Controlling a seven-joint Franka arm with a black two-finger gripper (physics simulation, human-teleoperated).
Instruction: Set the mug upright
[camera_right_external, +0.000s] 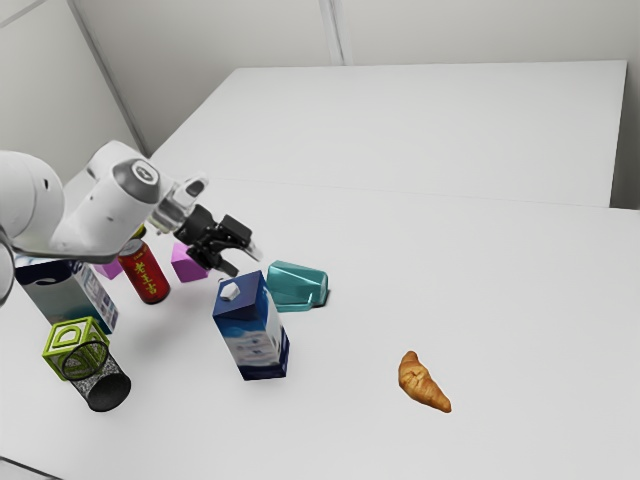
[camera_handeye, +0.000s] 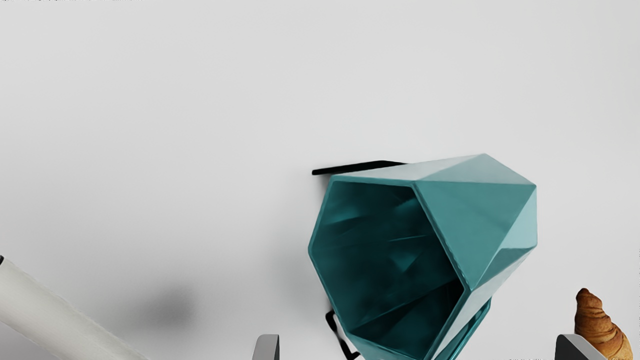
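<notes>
Closest to the hand (camera_right_external: 243, 262), on the exterior camera's side, a blue-and-white carton (camera_right_external: 251, 330) stands upright with its cap on, near the mug (camera_right_external: 298, 286) too, so it crowds that side. Back from the hand, toward the arm's base, are a purple block (camera_right_external: 188, 263), a red can (camera_right_external: 145, 272) and a second carton (camera_right_external: 75, 292), with a green open-sided cube (camera_right_external: 74, 343) and a dark cylinder (camera_right_external: 104, 387) beside it; I can't tell what the cylinder holds. The croissant (camera_right_external: 423, 382) lies well out past the mug. The teal mug is on its side just ahead of the hand, long axis flat along the table and aslant to the line between the fingertips, mouth turned back toward the hand, base away. Its dark inside shows faceted walls. The fingers are spread wide.
</notes>
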